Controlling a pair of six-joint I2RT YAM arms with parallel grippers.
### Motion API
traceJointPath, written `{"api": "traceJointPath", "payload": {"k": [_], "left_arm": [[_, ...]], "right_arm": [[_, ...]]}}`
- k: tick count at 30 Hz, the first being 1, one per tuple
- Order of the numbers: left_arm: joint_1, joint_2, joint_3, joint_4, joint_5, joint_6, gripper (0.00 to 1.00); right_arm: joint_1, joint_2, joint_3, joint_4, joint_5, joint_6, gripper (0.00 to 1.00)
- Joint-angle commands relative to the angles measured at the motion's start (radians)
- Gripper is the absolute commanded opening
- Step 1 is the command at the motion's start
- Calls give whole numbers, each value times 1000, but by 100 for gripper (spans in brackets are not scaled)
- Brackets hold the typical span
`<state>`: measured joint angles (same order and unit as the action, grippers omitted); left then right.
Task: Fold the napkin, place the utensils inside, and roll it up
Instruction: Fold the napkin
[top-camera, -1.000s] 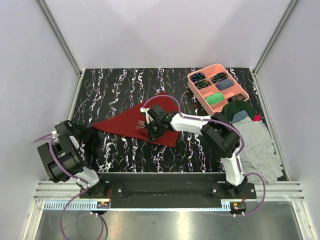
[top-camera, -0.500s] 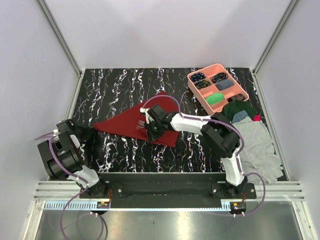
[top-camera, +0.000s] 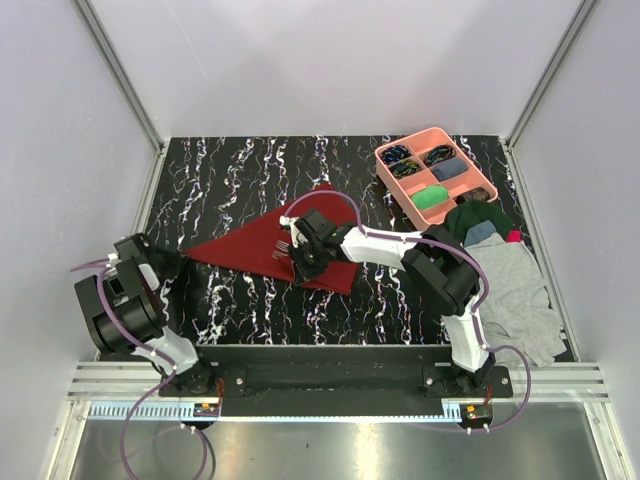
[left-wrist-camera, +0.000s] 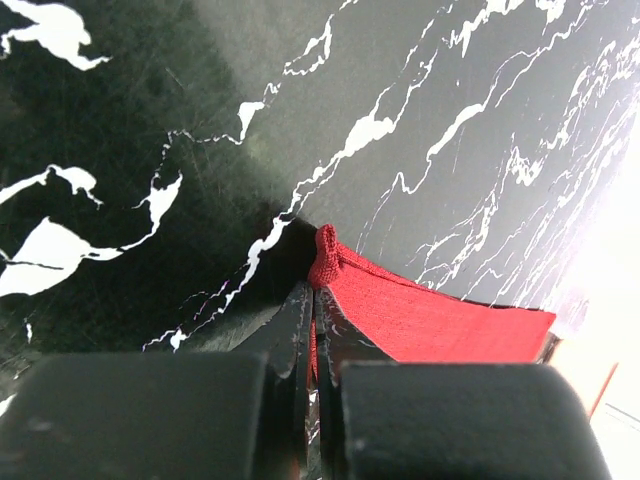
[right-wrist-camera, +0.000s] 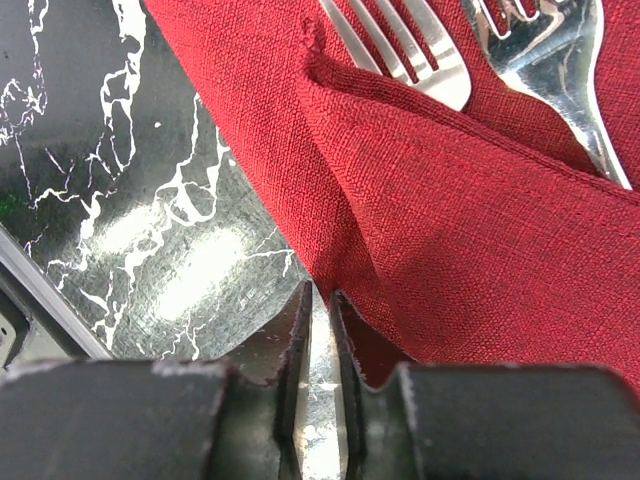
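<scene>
The maroon napkin (top-camera: 250, 248) lies folded into a triangle on the black marbled table. Silvery forks (top-camera: 282, 243) rest on it, and in the right wrist view two fork heads (right-wrist-camera: 430, 55) stick out from under a folded-over flap of the napkin (right-wrist-camera: 480, 200). My left gripper (top-camera: 178, 262) is shut on the napkin's left corner, and red cloth (left-wrist-camera: 420, 310) shows between its jaws (left-wrist-camera: 314, 295). My right gripper (top-camera: 300, 265) sits at the napkin's near edge, its jaws (right-wrist-camera: 318, 295) all but closed with only table showing in the slit.
A pink compartment tray (top-camera: 395, 190) with small items stands at the back right. A pile of grey, green and blue clothes (top-camera: 515, 290) lies at the right edge. Walls close the table on the left, back and right.
My left arm has shifted slightly to the back while holding the napkin's corner. The right arm and the forks have hardly moved.
</scene>
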<state>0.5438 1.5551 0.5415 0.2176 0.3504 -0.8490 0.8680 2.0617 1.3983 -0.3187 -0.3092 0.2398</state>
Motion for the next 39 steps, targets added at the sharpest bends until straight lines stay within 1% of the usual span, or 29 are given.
{"api": "traceJointPath", "payload": {"k": [1,4,5,8,9,12,13,15,16,18,19,21,22,24,25,26,27,29,30,34,39], "left_arm": [[-7,3,29,9,-37,39,0],[-25,-15,29,14,-33,53,0],[-28,-24,31,14,-34,60,0],[-62,-70,35,9,-36,80,0],[-74,-82,41,3,-34,88,0],[-133,-139,57,-1,-42,116,0],[-171,-165,58,2,-44,123,0],[-217,-193,66,8,-50,151,0],[-267,-214,69,11,-53,159,0],[-326,-231,75,32,-45,186,0],[-384,-237,81,38,-41,194,0],[-439,-233,94,67,-27,209,0],[-494,-230,100,80,-13,214,0],[-539,-210,117,109,-1,231,0],[-611,-201,124,120,15,243,0],[-639,-195,133,134,19,249,0],[-694,-179,140,167,27,255,0],[-744,-164,150,201,51,269,0],[-789,-146,153,235,62,272,0],[-880,-92,189,278,140,281,0],[-981,-50,216,286,177,304,0]], "right_arm": [[9,-38,33,24,-50,-22,24],[9,-61,28,27,-83,-37,30],[9,-70,22,27,-90,-40,35],[11,-123,2,29,-106,-46,42],[9,-153,-4,30,-103,-45,46],[6,-199,-22,29,-73,-33,51],[6,-225,-28,27,-62,-28,52],[-13,-261,-45,26,-28,-5,54],[-24,-271,-53,27,-19,4,54],[-49,-294,-81,29,11,35,54],[-76,-302,-91,30,18,39,54],[-107,-319,-127,33,42,52,54],[-133,-327,-152,33,48,53,54],[-156,-354,-179,33,73,62,54],[-179,-363,-205,35,81,67,54],[-187,-374,-220,35,94,76,54],[-195,-397,-232,38,102,81,54],[-207,-417,-268,44,126,96,54],[-207,-435,-278,43,133,101,55],[-208,-469,-326,58,153,137,55],[-208,-494,-360,66,176,167,55]]}}
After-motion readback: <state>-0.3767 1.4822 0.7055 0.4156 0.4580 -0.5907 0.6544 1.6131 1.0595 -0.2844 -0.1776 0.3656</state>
